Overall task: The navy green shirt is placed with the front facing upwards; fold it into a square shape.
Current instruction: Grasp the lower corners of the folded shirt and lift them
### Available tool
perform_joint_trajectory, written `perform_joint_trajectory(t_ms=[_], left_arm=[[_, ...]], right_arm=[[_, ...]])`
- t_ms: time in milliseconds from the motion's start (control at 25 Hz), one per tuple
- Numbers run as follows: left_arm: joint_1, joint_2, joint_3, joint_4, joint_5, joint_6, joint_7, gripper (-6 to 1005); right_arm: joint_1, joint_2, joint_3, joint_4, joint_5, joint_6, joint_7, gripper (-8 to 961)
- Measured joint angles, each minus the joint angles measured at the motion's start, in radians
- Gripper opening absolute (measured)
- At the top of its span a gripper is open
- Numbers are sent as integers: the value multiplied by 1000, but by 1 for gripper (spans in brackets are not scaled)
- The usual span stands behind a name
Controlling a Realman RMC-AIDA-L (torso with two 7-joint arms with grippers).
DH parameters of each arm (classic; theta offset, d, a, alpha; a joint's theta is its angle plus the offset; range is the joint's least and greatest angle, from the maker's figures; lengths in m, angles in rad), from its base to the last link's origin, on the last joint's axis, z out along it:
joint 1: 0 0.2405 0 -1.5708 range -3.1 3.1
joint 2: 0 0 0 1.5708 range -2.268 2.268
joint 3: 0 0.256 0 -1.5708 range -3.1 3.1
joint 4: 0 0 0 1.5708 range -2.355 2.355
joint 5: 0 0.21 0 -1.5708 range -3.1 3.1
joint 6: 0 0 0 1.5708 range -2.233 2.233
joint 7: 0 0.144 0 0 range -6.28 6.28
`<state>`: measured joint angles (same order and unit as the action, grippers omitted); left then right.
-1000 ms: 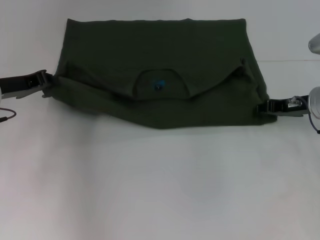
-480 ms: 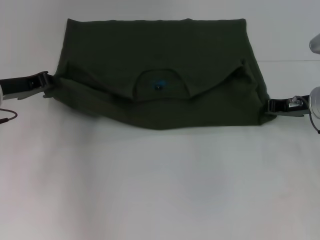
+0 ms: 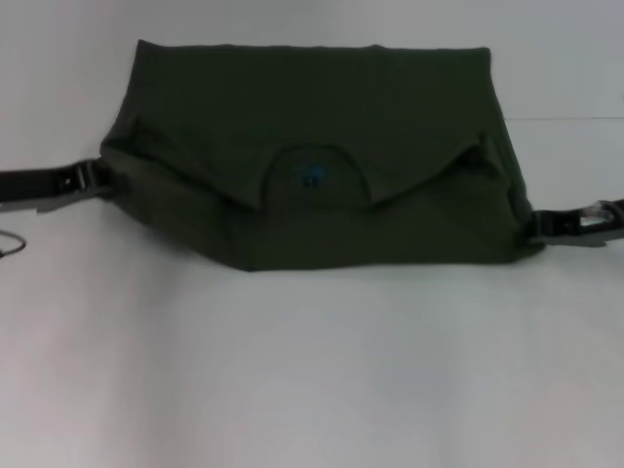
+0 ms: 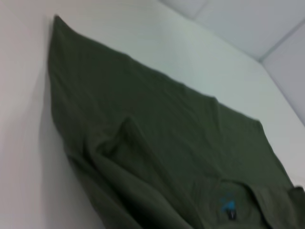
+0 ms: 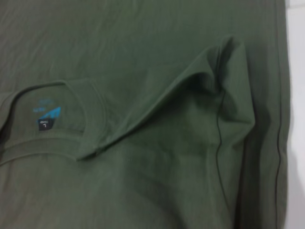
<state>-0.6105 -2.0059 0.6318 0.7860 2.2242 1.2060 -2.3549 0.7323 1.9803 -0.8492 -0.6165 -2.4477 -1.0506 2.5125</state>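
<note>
The olive green shirt [image 3: 322, 107] lies folded across the far half of the white table, plain side out. Its collar with the blue neck label [image 3: 310, 175] shows in a fold near the middle. Small lettering shows on the label. My left gripper [image 3: 101, 178] is at the shirt's left edge, shut on the cloth there. My right gripper [image 3: 541, 224] is at the lower right corner, shut on that corner. The left wrist view looks along the shirt [image 4: 157, 143] to the label [image 4: 228, 206]. The right wrist view shows the collar, the label [image 5: 46, 112] and a raised crease in the shirt [image 5: 143, 181].
The white table [image 3: 312, 370] stretches from the shirt's near edge toward me. A thin dark cable [image 3: 10, 244] hangs by the left arm at the left border.
Both grippers have moved toward me and slightly to the right. The shirt's near edge has come with them, and its lower right corner now reaches farther right.
</note>
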Motion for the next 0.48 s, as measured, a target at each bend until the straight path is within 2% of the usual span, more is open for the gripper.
perform_joint_trajectory(t_ms=[240,400,440,480], left_arm=[[51,16,-23,96,102,232,-61,13],[71,19,-54,157,185,400,-61,14],[71,19,-54,157,185,400,-61,14],[83,20,-54,178,220,479,-52,14]], right_arm=[[-76,-36,32,-85,-3,-254,4,27],[-115,-49,45,-126,-8,-403,-4,29],[-124,-51,45,-134,-13,-439,-9,29],[-128,-52,45,-136,-24,-464,-13,30]])
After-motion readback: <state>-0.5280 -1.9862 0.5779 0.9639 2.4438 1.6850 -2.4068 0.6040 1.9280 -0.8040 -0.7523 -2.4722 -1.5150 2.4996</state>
